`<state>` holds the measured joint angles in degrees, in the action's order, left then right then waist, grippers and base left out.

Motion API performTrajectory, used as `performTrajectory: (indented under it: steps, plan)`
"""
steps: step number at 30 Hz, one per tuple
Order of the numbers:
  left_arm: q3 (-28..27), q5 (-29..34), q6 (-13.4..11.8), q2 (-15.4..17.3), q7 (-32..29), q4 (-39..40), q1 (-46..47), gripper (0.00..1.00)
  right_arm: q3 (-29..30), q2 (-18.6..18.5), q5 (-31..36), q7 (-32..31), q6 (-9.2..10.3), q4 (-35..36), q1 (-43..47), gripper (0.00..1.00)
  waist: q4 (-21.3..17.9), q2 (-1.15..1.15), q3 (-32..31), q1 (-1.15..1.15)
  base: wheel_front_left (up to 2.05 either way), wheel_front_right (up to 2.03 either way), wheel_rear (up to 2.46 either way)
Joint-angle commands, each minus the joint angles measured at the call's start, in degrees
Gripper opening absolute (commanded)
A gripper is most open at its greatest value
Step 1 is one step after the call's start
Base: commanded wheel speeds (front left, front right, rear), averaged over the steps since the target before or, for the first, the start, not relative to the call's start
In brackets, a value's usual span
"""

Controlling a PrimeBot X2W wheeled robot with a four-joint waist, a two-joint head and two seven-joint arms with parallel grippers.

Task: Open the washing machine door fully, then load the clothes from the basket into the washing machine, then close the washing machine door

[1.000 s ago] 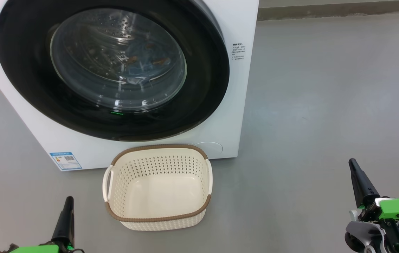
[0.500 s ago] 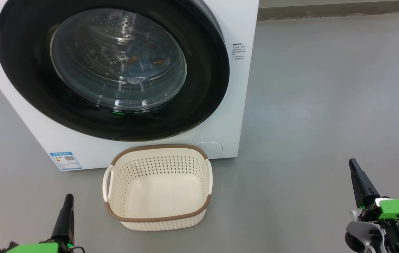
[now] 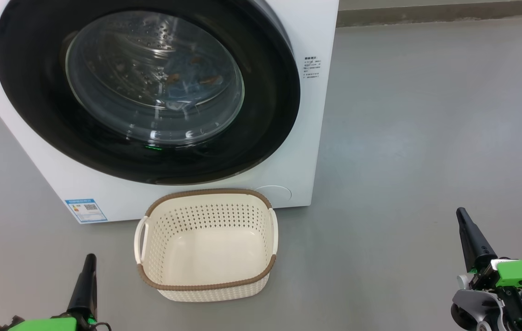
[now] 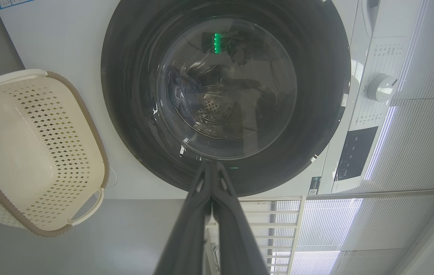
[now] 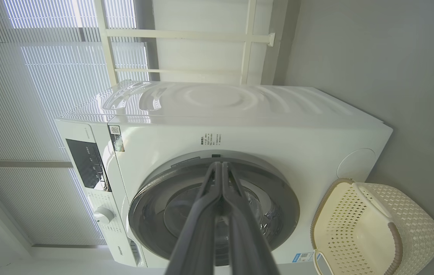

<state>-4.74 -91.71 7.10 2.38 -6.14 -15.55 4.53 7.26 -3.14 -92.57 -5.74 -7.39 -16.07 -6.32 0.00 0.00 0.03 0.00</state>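
The white washing machine (image 3: 309,138) fills the upper left of the head view, and its round black door (image 3: 265,119) lies shut against the front. Through the glass window, light-blue clothes (image 3: 182,89) with orange marks rest in the steel drum. In front of the machine the cream basket (image 3: 205,276) stands on the floor with nothing inside. My left gripper (image 3: 89,259) is shut at the lower left, to the left of the basket. My right gripper (image 3: 461,212) is shut at the lower right, well away from the machine. Both hold nothing. The wrist views show the door (image 4: 316,95) (image 5: 285,198) and basket (image 4: 86,114) (image 5: 412,229).
Bare grey floor (image 3: 426,138) stretches to the right of the machine up to a skirting line. The machine's control panel and white dial (image 4: 381,87) sit above the door. Window blinds (image 5: 29,95) and a white rack lie behind the machine.
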Motion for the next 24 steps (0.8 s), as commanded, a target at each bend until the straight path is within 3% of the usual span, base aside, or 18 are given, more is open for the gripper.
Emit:
performTrajectory:
  steps: [1,24]
  plan:
    - [-1.89,-0.37,0.38,0.5,-0.42,1.13,2.08,0.0,-1.22,-0.15,-0.01,-0.34,-0.1,1.74,-0.21,0.0,0.0,0.0,0.0,0.0,0.0,0.0,0.0]
    - [-1.89,-0.37,0.38,0.5,-0.42,1.14,2.08,0.0,-1.13,-0.09,0.06,-0.41,-0.1,1.73,-0.22,0.0,0.0,0.0,0.0,0.0,0.0,0.0,0.0]
